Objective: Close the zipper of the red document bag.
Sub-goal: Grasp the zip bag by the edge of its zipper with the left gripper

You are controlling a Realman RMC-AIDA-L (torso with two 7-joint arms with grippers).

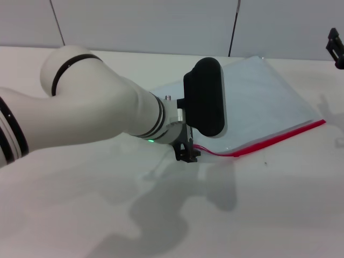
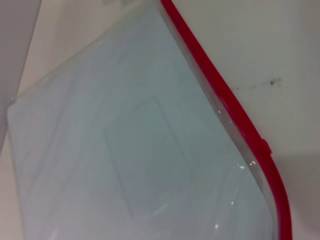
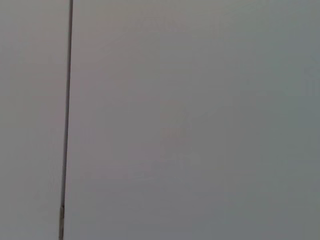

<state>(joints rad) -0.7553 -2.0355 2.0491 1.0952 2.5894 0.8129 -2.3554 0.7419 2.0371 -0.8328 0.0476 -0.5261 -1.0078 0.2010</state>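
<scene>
The red document bag (image 1: pixel 263 91) lies flat on the white table, a translucent pale blue-grey pouch. Its zipper (image 1: pixel 279 135) is a red strip along the near long edge. My left arm reaches across the table, and my left gripper (image 1: pixel 187 151) sits low at the left end of that strip, partly hidden by the black wrist housing. In the left wrist view the document bag (image 2: pixel 130 140) fills the picture, and the zipper (image 2: pixel 220 90) carries a small red bump (image 2: pixel 265 147). My right gripper (image 1: pixel 336 48) is parked at the far right edge, away from the bag.
The white table (image 1: pixel 269 215) spreads around the bag. A pale wall with a dark vertical seam (image 1: pixel 234 27) stands behind it. The right wrist view shows only that wall and a seam (image 3: pixel 67 100).
</scene>
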